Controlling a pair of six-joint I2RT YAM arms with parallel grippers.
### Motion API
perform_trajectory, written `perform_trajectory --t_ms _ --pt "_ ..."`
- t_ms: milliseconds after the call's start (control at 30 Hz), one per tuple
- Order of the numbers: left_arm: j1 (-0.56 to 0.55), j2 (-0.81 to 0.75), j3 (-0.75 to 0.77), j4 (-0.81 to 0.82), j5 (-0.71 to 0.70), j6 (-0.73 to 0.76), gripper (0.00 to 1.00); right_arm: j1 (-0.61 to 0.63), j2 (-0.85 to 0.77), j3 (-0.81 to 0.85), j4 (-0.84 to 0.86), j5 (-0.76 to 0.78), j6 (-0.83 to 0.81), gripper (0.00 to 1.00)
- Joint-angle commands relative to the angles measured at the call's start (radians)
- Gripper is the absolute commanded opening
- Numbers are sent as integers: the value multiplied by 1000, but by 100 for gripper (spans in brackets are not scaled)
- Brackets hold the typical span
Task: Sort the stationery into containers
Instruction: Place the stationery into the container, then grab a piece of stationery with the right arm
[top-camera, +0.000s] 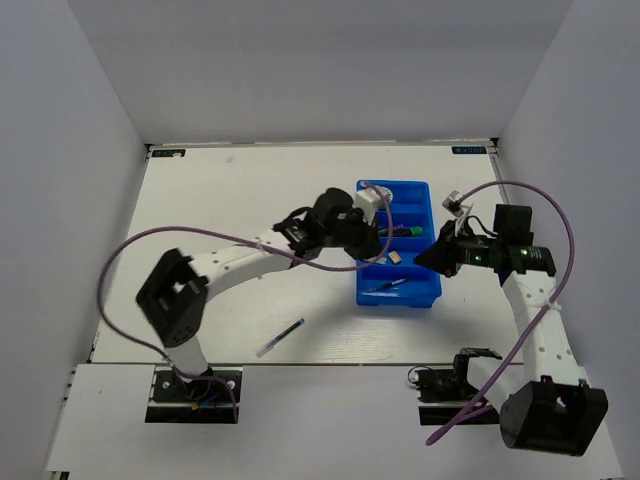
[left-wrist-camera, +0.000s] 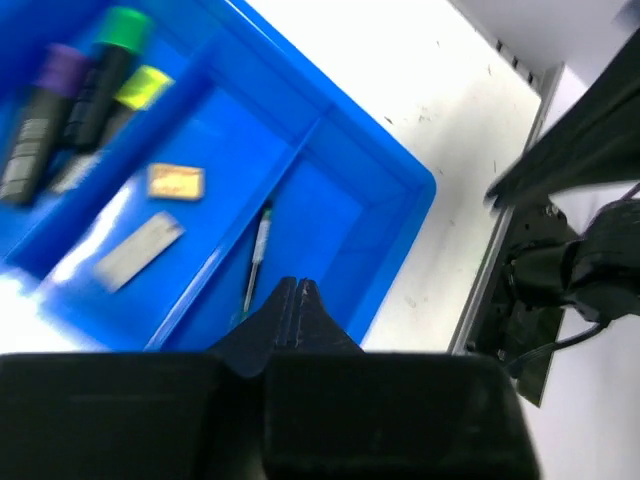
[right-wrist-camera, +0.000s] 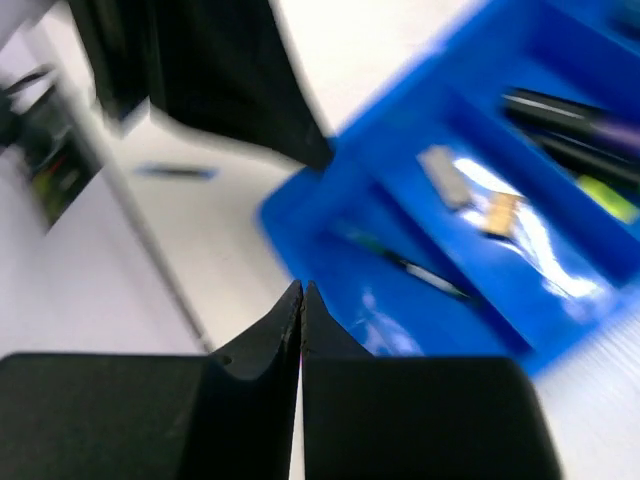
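Both arms are crowded at the bright blue rectangular plastic tray (top-camera: 400, 301), just right of centre in the overhead view. The left gripper (left-wrist-camera: 298, 296) hangs over its near compartments, fingers pressed together with nothing between them. The right gripper (right-wrist-camera: 301, 305) sits at the tray's right edge, also clenched and empty.

Inside the tray, upper left of the left wrist view, lie the black highlighters with purple (left-wrist-camera: 60, 70), green (left-wrist-camera: 122, 25) and yellow (left-wrist-camera: 140, 86) ends. Next comes a compartment with the tan eraser (left-wrist-camera: 176, 181) and the flat grey eraser (left-wrist-camera: 138, 250), then one with a thin white pen (left-wrist-camera: 258, 250). One thin dark-blue pen (top-camera: 280, 338) lies out on the white table, lower centre, well away from the tray.

What worries me is how close the two grippers are across that tray. If both go in at once they could knock each other or shove the tray sideways. The loose pen is thin and lies flat, so a pinch that is slightly off could roll it away. Either gripper would have to spread its fingers first.

The left arm covers the tray's left side from above. The right wrist view is smeared, but the erasers and pen can still be made out there. A small pale round thing (top-camera: 454, 200) sits in the tray's upper left compartment. It looks like the disc.
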Motion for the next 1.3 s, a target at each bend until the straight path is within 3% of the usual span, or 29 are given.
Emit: perform_trajectory --t_ms 0,67,100,167,200,233,267,333,367,400,433,467,500,533,567,600,633,667,867,967,1000,1267 --pt "59 -245 -14 -124 -141 -20 1 73 79 118 -209 -277 -241 0" --pt "92 -349 -52 -317 -260 -57 15 179 119 157 -217 -248 -256 0" --pt "149 -376 -68 -409 -283 -63 32 284 144 175 -165 -213 -227 0" --pt "235 -493 -168 -553 -340 -99 46 366 182 198 -114 -89 -195 0" --pt "271 -521 -201 -581 -345 -109 69 491 219 210 -85 -54 -174 6" --pt "355 -584 -306 -604 -350 -144 77 535 272 261 -85 9 -172 14" --pt "447 -641 -343 -617 -350 -151 83 576 334 279 -88 76 -172 35" --pt "598 -719 -411 -667 -299 -154 89 742 423 315 -88 164 -160 63" --pt "704 -742 -515 -670 -246 -152 89 818 476 347 -74 310 -163 73" --pt "755 -802 -541 -686 -191 -149 91 856 500 350 -59 360 -164 84" --pt "830 -822 -616 -686 -181 -152 88 946 530 344 -18 444 -170 84" --pt "837 -846 -640 -680 -202 -152 83 971 558 335 24 489 -198 84" --pt "831 -914 -660 -663 -207 -151 73 991 569 329 45 509 -213 76" --pt "834 -934 -680 -607 -196 -154 48 1014 601 333 86 532 -265 67" --pt "861 -954 -728 -598 -181 -172 0 1067 635 339 88 536 -281 54" --pt "880 -986 -735 -592 -170 -172 0 1081 650 358 99 516 -299 28" --pt "915 -991 -721 -600 -173 -169 0 1106 691 361 137 517 -346 18" --pt "926 -1002 -718 -606 -196 -159 0 1114 705 364 142 511 -371 15" --pt "966 -1028 -724 -614 -175 -166 17 1164 833 422 162 494 -549 39" --pt "981 -1052 -721 -615 -175 -168 25 1180 888 456 136 487 -612 42" --pt "984 -1060 -724 -618 -181 -169 31 1187 900 488 122 476 -630 42" --pt "984 -1089 -721 -629 -211 -166 33 1232 994 540 76 508 -689 42"
